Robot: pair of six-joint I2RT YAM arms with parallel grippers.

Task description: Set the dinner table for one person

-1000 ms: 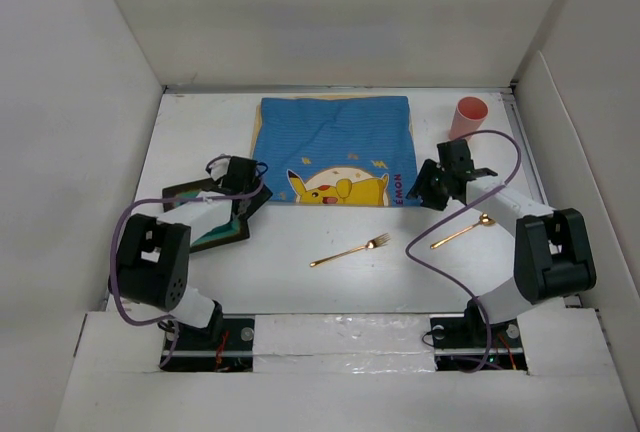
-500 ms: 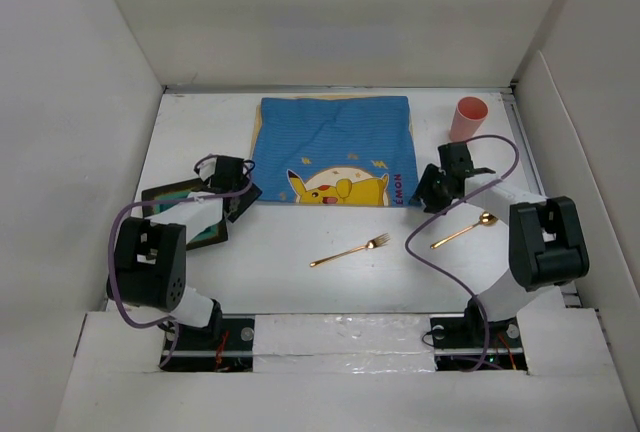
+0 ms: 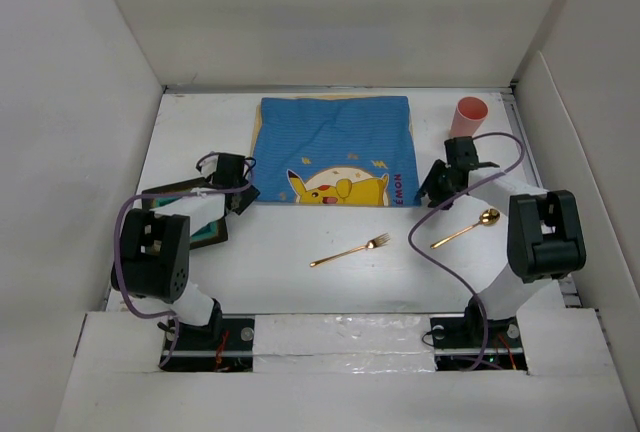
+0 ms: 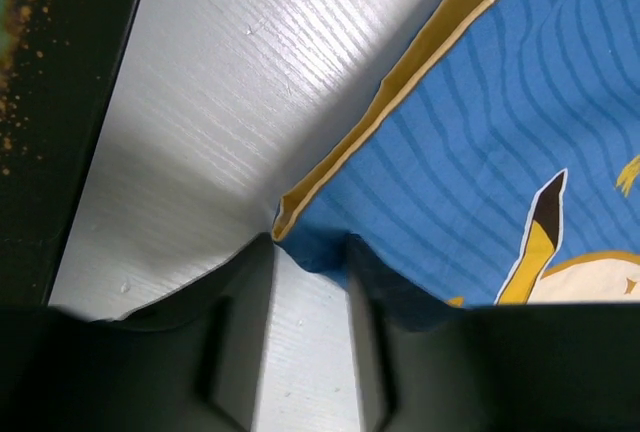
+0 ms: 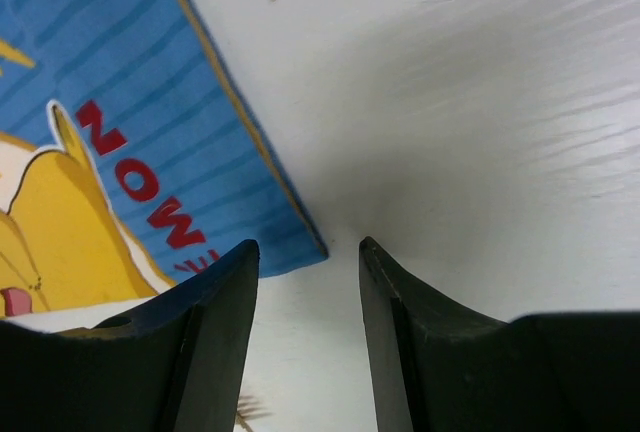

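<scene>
The white dinner table (image 3: 290,282) holds a blue cartoon-print placemat (image 3: 335,142) at the back middle. My left gripper (image 3: 238,195) is open at the placemat's near left corner; in the left wrist view the corner (image 4: 300,237) lies between my fingertips, gripper (image 4: 308,257). My right gripper (image 3: 433,192) is open at the near right corner; in the right wrist view that corner (image 5: 300,242) sits between the tips, gripper (image 5: 308,257). A gold fork (image 3: 350,250), a gold spoon (image 3: 463,229) and a pink cup (image 3: 469,116) lie on the table.
A dark square plate with a green centre (image 3: 170,202) lies at the left under my left arm; it also shows in the left wrist view (image 4: 40,102). White walls close the table on the left, back and right.
My left arm has drawn in to the left, its gripper settling at the placemat's near left corner. My right arm has folded closer, its gripper staying at the near right corner.
</scene>
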